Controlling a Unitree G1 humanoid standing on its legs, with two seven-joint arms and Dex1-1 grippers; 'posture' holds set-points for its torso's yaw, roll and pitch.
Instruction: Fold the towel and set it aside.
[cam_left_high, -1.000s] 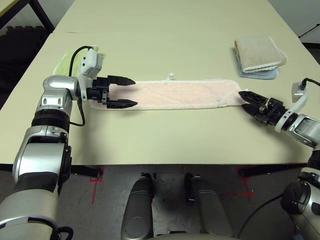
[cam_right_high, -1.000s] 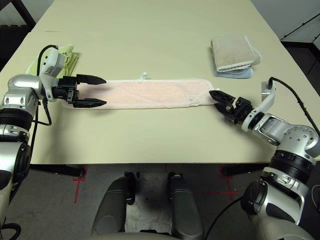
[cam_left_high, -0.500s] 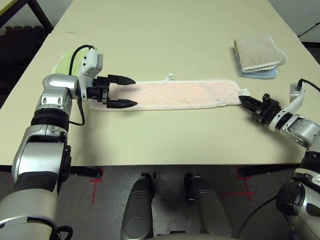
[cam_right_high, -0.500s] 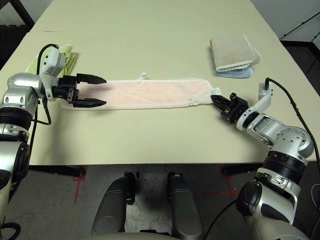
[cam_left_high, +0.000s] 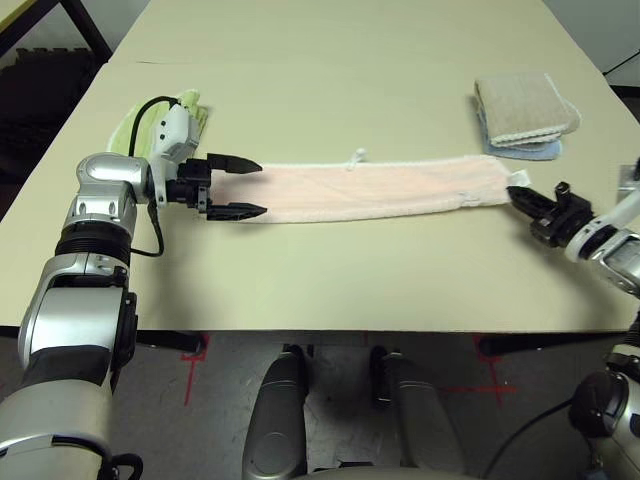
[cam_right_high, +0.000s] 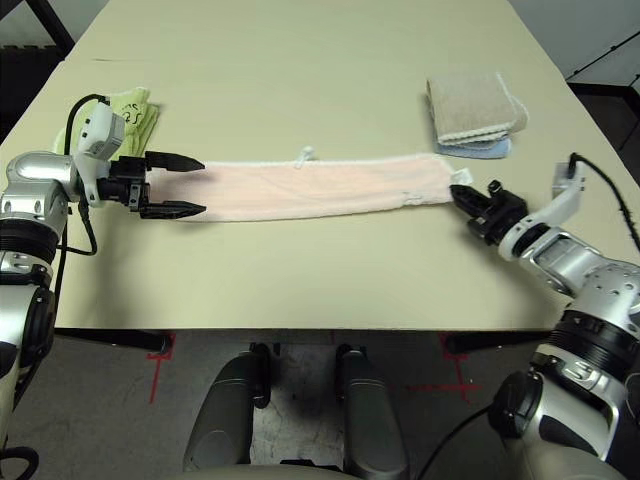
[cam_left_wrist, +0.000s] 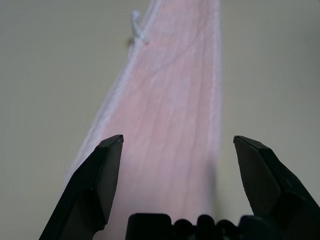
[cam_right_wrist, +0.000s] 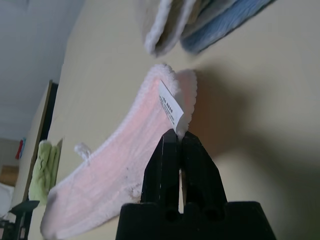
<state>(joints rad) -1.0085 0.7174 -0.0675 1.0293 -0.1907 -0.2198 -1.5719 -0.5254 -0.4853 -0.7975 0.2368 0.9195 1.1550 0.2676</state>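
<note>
The towel (cam_left_high: 380, 187) lies as a long pale pink strip across the middle of the table, its whitish hem along the far side. My left gripper (cam_left_high: 260, 188) is open at the strip's left end, one finger (cam_left_wrist: 95, 185) on each side of the cloth, just above it. My right gripper (cam_left_high: 517, 195) is shut on the towel's right end, and in the right wrist view its tips (cam_right_wrist: 180, 134) pinch the corner just under the small white tag (cam_right_wrist: 170, 105). That end is lifted slightly off the table.
A light green towel (cam_left_high: 150, 118) lies behind my left gripper near the table's left edge. A beige towel stacked on a blue one (cam_left_high: 525, 105) sits at the back right. The table's front edge (cam_left_high: 330, 328) runs close below both arms.
My right gripper closed on the towel's right end and drew back to the right, so the strip slid right and stretched out. My left gripper stayed open in place.
</note>
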